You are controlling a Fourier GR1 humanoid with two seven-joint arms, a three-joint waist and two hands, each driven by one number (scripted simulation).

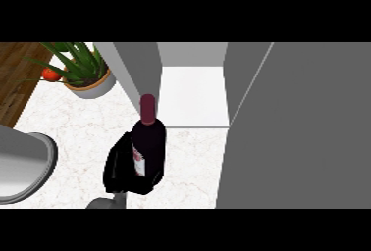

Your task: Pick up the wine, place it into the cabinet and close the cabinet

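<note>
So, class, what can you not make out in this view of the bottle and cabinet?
Head view only:
Bottle: lower part hidden by the robot hand.
Cabinet: upper part cut off by the top edge.
Grey round thing: cut off by the left edge, unidentifiable.

You can read nothing: the white label [138, 164] on the dark red glass wine bottle [150, 139] shows only illegible red marks.
</note>
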